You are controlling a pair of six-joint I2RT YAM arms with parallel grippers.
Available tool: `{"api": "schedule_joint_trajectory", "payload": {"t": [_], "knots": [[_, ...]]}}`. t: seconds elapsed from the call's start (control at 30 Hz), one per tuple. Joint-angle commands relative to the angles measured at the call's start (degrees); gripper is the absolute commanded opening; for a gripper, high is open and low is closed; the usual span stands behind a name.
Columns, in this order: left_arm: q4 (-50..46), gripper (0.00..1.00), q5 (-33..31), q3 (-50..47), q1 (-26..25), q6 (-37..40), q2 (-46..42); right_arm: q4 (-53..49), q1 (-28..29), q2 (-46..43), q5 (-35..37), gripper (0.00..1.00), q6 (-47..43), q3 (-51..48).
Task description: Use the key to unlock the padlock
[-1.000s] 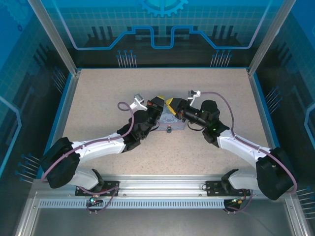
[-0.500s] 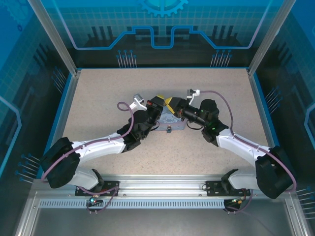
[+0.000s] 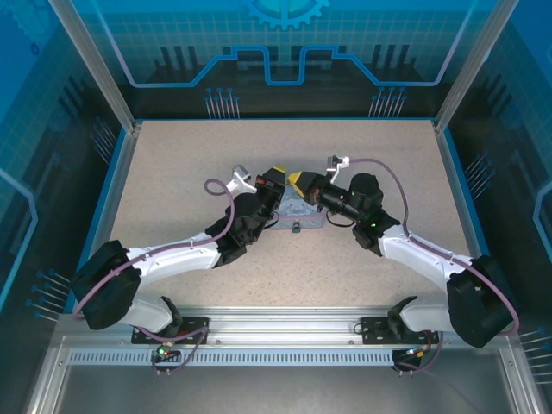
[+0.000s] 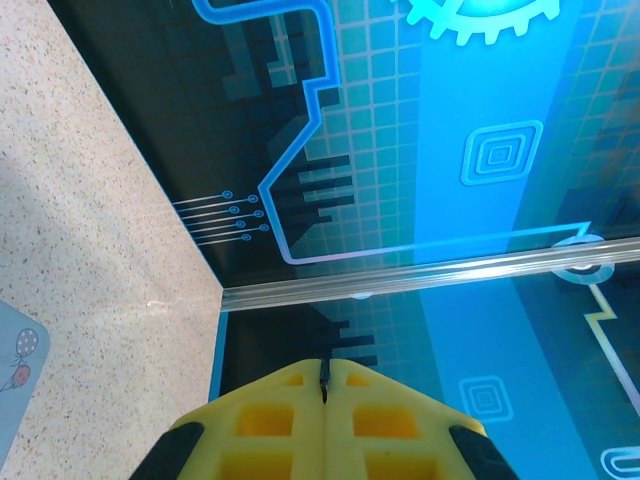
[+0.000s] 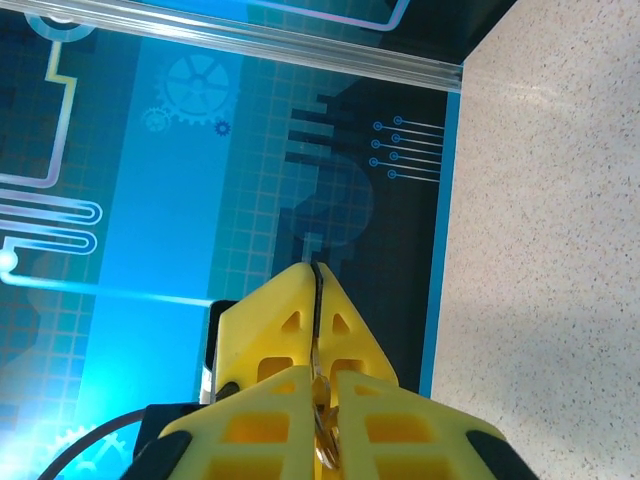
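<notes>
Over the middle of the table my left gripper (image 3: 276, 178) and right gripper (image 3: 298, 181) meet tip to tip. The left gripper (image 4: 323, 365) is shut on the key (image 4: 323, 380), a thin dark sliver pinched at its tips. In the right wrist view the left arm's yellow fingers (image 5: 285, 320) stand just ahead, with the key (image 5: 317, 290) running between them. The right gripper (image 5: 318, 372) is shut on the key's silvery ring end (image 5: 326, 432). A small dark thing, probably the padlock (image 3: 295, 227), lies by the front edge of the tin, below both grippers.
A pale blue cartoon tin (image 3: 304, 216) lies flat under the two grippers; its corner (image 4: 12, 370) shows at the left wrist view's edge. Blue walls and metal posts (image 3: 121, 103) surround the speckled table (image 3: 172, 164).
The right gripper's jaws have closed on the ring end of the key. Both grippers have drifted slightly away from the arm bases. The left gripper stayed shut.
</notes>
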Motion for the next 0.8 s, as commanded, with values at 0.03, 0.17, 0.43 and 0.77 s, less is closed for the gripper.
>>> {"api": "schedule_joint_trajectory", "payload": {"t": [0.03, 0.17, 0.43, 0.77], "knots": [[1.2, 0.00, 0.2, 0.0, -0.5, 0.7, 0.8, 1.0, 1.4, 0.3, -0.6, 0.00, -0.4, 2.2], [1.7, 0.00, 0.5, 0.2, -0.5, 1.7, 0.9, 0.5, 1.5, 0.5, -0.7, 0.00, -0.5, 2.4], [2.4, 0.29, 2.5, 1.3, -0.4, 4.9, 0.5, -0.4, 1.4, 0.4, -0.7, 0.00, -1.8, 1.9], [-4.8, 0.62, 11.3, 0.3, 3.2, 0.9, -2.6, -3.8, -0.6, -2.2, -2.6, 0.00, -7.0, -0.1]]}}
